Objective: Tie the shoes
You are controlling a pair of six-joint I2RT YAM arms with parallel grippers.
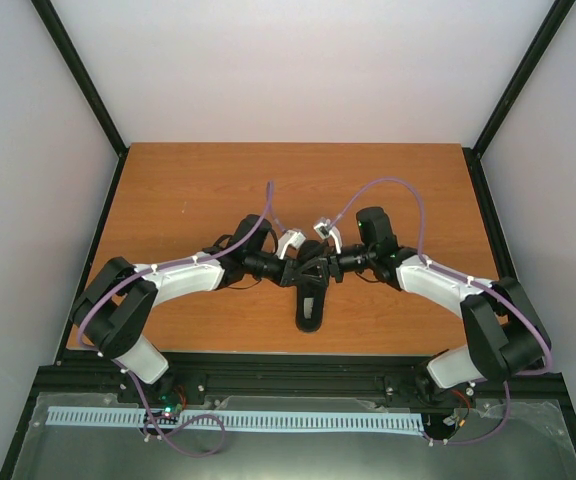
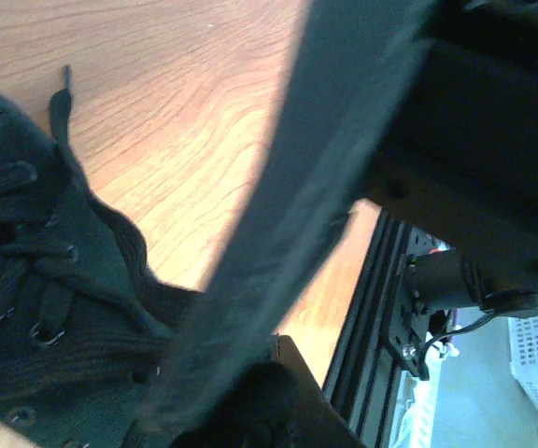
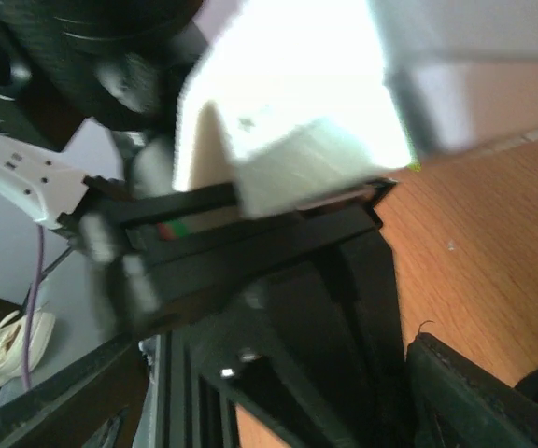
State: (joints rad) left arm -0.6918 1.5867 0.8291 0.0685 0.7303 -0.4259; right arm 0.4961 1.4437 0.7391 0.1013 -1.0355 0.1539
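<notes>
Shoe (image 1: 309, 305) on worktop (image 1: 188, 190) near front edge, under both arms; left end effector (image 1: 290, 268) fully closed, hold on anything unclear; right end effector (image 1: 332, 264) mostly open, any finger motion unreadable; lace end (image 2: 59, 103) loose, no knot seen, tying apparently all ahead.
</notes>
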